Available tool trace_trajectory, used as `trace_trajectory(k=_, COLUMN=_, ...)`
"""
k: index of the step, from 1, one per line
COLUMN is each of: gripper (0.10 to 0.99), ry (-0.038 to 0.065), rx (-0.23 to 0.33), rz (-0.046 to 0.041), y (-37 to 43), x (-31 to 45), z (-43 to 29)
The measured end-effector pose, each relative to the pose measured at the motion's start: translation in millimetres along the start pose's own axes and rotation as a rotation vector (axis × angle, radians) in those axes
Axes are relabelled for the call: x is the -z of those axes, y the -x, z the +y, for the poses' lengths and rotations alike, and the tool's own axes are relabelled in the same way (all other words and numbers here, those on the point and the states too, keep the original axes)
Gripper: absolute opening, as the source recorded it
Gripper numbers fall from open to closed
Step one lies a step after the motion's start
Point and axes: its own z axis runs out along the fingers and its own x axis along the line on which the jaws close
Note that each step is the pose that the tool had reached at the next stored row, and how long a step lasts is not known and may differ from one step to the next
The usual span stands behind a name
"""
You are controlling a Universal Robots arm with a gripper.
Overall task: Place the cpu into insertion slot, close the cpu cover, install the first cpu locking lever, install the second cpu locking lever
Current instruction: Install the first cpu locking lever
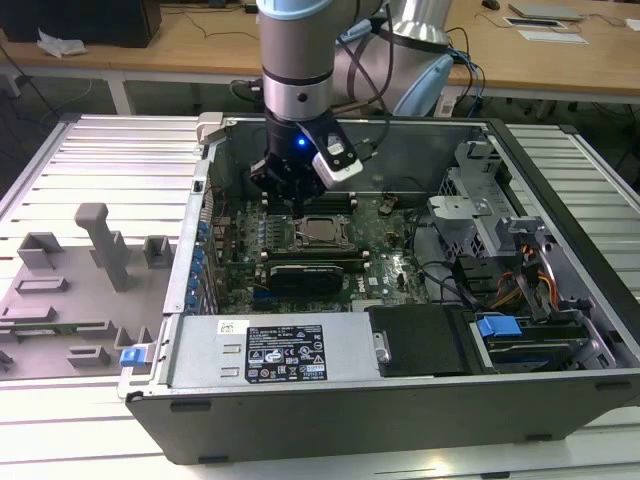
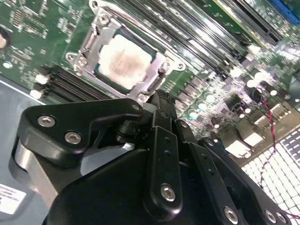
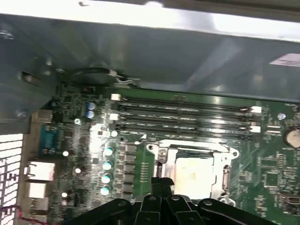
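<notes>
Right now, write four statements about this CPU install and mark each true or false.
1. The cpu lies in the insertion slot. True.
2. The gripper grips the cpu. False: the chip sits in the socket, and the gripper is at the socket's edge.
3. The cpu cover lies flat around the chip. True.
4. The computer case is closed. False: it lies open, circuit board exposed.

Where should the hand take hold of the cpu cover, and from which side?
Probably its narrow metal rim at an outer edge, coming down from above: the cpu cover lies flat around the cpu, its middle is an open window, and memory slots run close alongside.
</notes>
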Motion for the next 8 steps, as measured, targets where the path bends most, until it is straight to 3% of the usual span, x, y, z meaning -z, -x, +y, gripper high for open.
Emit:
trace_trajectory(k=5, gripper=0.106, ry=-0.011, rx=-0.003, rz=0.0009, y=-15.9, x=-0.5, z=1.9)
trace_trajectory(k=8, gripper=0.106, ry=-0.012, rx=-0.005, rz=0.0006, y=-25.1, x=-0.5, z=2.8)
